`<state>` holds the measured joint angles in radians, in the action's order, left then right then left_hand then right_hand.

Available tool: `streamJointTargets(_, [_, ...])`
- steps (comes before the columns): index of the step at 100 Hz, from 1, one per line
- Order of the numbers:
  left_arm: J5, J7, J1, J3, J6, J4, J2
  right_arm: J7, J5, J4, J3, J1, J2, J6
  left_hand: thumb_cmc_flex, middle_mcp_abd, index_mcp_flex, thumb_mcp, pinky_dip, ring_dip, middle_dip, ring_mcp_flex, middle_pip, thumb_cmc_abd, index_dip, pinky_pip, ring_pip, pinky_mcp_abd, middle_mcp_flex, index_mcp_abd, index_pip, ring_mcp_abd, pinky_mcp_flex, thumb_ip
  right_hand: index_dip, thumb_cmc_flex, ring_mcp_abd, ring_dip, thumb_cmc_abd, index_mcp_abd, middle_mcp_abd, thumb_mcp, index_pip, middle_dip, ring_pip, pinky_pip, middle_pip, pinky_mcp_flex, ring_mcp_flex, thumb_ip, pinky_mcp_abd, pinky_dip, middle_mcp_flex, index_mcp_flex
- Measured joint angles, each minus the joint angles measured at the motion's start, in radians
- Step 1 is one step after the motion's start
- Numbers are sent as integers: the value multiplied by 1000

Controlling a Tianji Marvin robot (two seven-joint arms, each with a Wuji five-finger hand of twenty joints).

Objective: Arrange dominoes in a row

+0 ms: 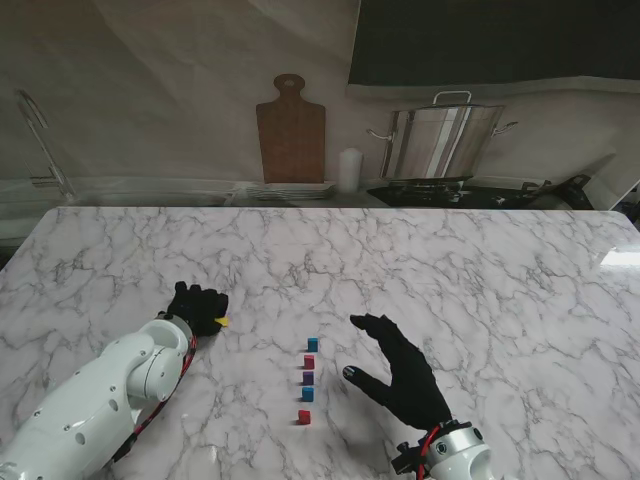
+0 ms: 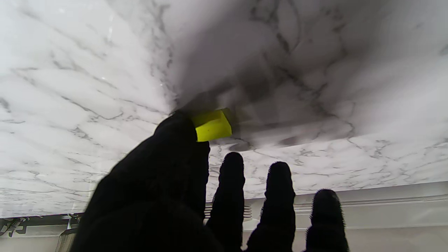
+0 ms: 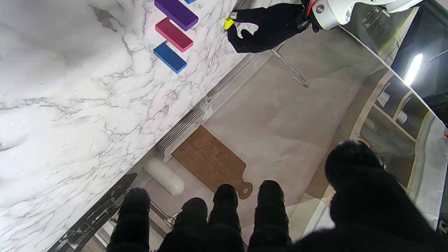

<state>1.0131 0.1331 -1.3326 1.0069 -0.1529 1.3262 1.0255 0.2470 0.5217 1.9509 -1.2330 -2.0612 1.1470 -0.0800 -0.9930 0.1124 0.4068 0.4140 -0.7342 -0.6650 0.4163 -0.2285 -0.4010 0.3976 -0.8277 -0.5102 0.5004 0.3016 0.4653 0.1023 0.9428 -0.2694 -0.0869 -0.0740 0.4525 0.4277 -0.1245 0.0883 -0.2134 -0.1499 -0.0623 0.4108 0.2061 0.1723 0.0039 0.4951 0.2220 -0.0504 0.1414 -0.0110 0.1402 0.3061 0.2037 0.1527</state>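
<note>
Several small dominoes stand in a row running away from me at the table's middle: red (image 1: 304, 416) nearest, then blue (image 1: 308, 393), purple (image 1: 308, 377), magenta (image 1: 309, 361) and blue (image 1: 313, 344). The right wrist view shows the purple (image 3: 176, 14), magenta (image 3: 174, 34) and blue (image 3: 169, 57) ones. My left hand (image 1: 197, 305) is left of the row, thumb and a finger pinched on a yellow domino (image 1: 222, 322) (image 2: 212, 126) low over the marble. My right hand (image 1: 400, 370) hovers just right of the row, open with fingers spread, holding nothing.
The marble table (image 1: 480, 270) stretches wide to the right and far side. Behind its far edge stand a wooden cutting board (image 1: 291, 130), a white cylinder (image 1: 348, 170), stacked plates (image 1: 290, 190) and a steel pot (image 1: 440, 140).
</note>
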Motion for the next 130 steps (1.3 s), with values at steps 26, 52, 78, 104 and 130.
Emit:
streamJointTargets(26, [-7, -7, 1, 0, 5, 0, 2, 1, 0, 0, 0, 0, 0, 0, -2, 7, -18, 1, 14, -1, -1, -107, -15, 44, -104, -81, 22, 5, 138, -51, 54, 3, 2, -5, 0, 0, 0, 0, 0, 0, 0, 0, 0, 0, 0, 0, 0, 0, 0, 0, 0, 0, 0, 0])
streamJointTargets(52, [-4, -22, 8, -2, 13, 0, 3, 1, 0, 0, 0, 1, 0, 0, -26, -50, -3, 64, 56, -14, 336, -170, 85, 90, -203, -165, 61, 10, 417, -131, 101, 33, 2, -16, 0, 0, 0, 0, 0, 0, 0, 0, 0, 0, 0, 0, 0, 0, 0, 0, 0, 0, 0, 0])
streamJointTargets(78, [11, -17, 5, 3, 35, 0, 3, 0, 0, 0, 1, 1, 0, 0, -26, -82, -3, 74, 79, -16, 375, -168, -12, 98, 39, -166, 61, 10, 438, -20, -215, 37, 2, -17, 0, 0, 0, 0, 0, 0, 0, 0, 0, 0, 0, 0, 0, 0, 0, 0, 0, 0, 0, 0])
streamJointTargets(104, [12, 7, -1, 14, 38, 13, 2, 0, 0, 0, 2, 3, 0, 0, -26, -82, 91, 79, 87, -24, 422, -102, -15, 95, 167, -110, 57, 10, 425, 12, -309, 26, 2, -23, 0, 0, 0, 0, 0, 0, 0, 0, 0, 0, 0, 0, 0, 0, 0, 0, 0, 0, 0, 0])
streamJointTargets(130, [-1, 15, -16, 28, 41, 27, 2, 2, 0, 0, 3, 3, 0, 0, 10, -50, 178, -4, 42, -37, 215, -5, -87, 8, 274, 2, 25, 10, 171, 16, -396, 0, 1, -21, 0, 0, 0, 0, 0, 0, 0, 0, 0, 0, 0, 0, 0, 0, 0, 0, 0, 0, 0, 0])
